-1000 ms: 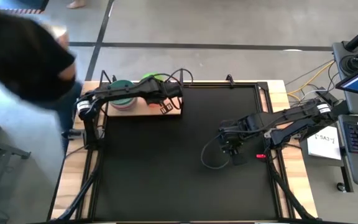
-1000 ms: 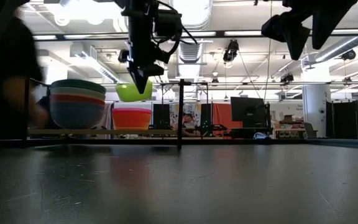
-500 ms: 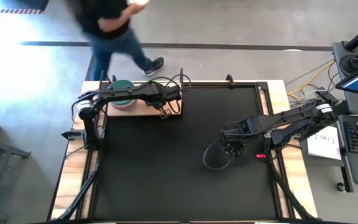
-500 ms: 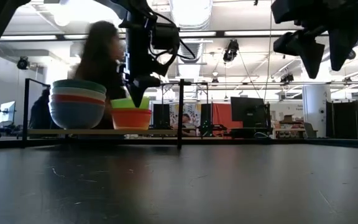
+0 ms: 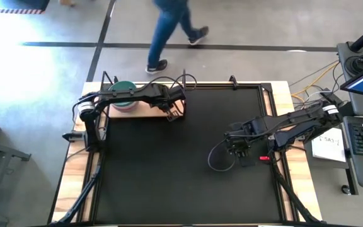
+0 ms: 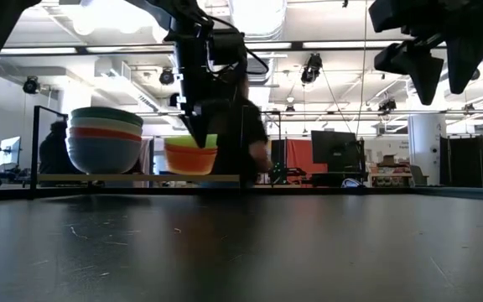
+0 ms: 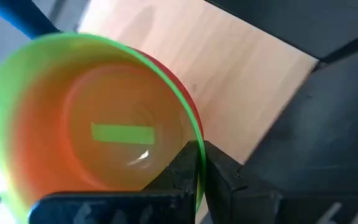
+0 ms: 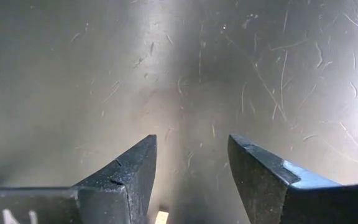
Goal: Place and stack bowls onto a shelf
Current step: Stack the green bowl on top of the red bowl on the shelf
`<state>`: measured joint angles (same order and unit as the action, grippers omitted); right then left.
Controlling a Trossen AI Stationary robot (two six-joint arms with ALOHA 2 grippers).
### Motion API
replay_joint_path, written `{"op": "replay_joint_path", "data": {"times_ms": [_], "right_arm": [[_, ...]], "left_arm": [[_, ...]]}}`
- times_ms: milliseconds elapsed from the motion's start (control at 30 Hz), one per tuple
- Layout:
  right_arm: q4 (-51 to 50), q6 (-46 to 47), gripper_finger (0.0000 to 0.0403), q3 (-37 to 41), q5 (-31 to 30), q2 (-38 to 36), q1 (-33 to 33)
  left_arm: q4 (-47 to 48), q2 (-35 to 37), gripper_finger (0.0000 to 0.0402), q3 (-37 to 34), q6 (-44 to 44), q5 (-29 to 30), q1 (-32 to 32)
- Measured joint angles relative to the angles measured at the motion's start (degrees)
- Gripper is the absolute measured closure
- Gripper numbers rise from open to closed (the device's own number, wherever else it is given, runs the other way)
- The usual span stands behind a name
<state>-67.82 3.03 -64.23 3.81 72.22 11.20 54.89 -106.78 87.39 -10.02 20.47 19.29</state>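
Note:
A yellow-green bowl (image 6: 193, 141) sits nested in an orange bowl (image 6: 191, 161) on the light-wood shelf (image 6: 132, 177), upright and slightly tilted. My left gripper (image 6: 198, 132) is shut on it from above. Left of it on the shelf stands a stack of larger bowls (image 6: 105, 138), teal on top (image 5: 123, 88). In the left wrist view the orange bowl's rim (image 7: 178, 79) shows just outside the green rim. My right gripper (image 5: 237, 151) hangs open over the black mat (image 8: 185, 74), holding nothing. My left gripper pinches the yellow-green bowl's rim (image 7: 193, 127) on the near side, one finger inside the bowl and one outside. The fingers come steeply from above. The bowl rests inside the orange bowl, slightly tilted.
A thin black upright (image 6: 243, 151) of the shelf stands just right of the orange bowl. A person (image 5: 175, 25) walks past beyond the table's far edge. Cables (image 5: 219, 161) loop on the mat near my right gripper. The mat's middle and near part are bare.
My left gripper has gone down and tipped steeper, setting the yellow-green bowl into the orange bowl; the pair has slid a little toward the table's right along the shelf. My right gripper has sunk slightly, still open. The person has walked rightward behind the table.

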Motion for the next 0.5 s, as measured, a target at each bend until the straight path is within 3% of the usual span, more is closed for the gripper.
{"op": "replay_joint_path", "data": {"times_ms": [500], "right_arm": [[-0.1,0.4,0.0216,0.0,0.0,-0.4,0.0]], "left_arm": [[-0.9,0.0,0.0401,0.0,0.4,-2.6,-1.6]]}}
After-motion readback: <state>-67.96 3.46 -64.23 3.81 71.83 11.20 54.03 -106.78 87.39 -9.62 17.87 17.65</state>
